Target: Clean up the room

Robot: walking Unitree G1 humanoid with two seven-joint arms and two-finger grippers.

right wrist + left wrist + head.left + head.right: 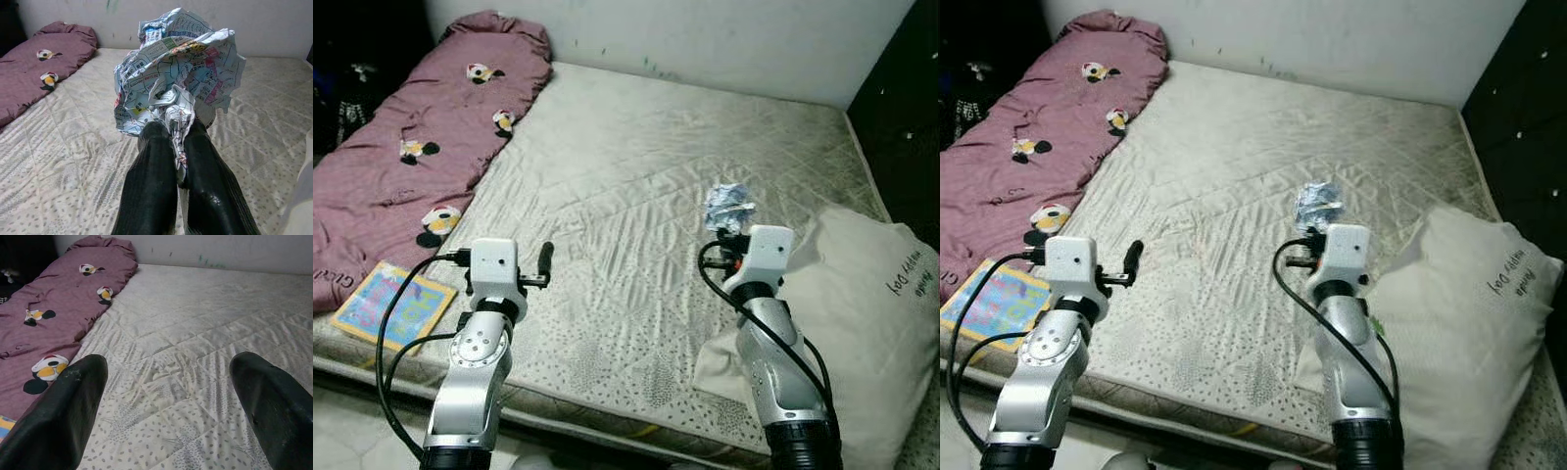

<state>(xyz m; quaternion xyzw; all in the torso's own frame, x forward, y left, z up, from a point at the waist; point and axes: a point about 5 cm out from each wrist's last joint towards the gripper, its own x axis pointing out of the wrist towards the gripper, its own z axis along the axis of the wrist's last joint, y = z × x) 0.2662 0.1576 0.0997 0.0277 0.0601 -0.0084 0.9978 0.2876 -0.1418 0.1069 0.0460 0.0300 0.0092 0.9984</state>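
**Paper in hand, bed still to clear**

We stand at the foot of the mattress (636, 196), with the pink quilt (411, 147) bunched along its edge at ten o'clock and a pillow (871, 323) at four o'clock. A picture book (391, 304) lies on the corner at eight o'clock. Our right gripper (173, 147) has its fingers clamped on the crumpled paper (176, 68), lifted at one o'clock. Our left gripper (166, 396) hovers with its fingers apart, holding nothing. We judge the paper still needs binning, and the book tidying.

Crumpled printed paper wad (178, 68); quilted matt cloth mattress (636, 206); glossy black fingers (151, 191).
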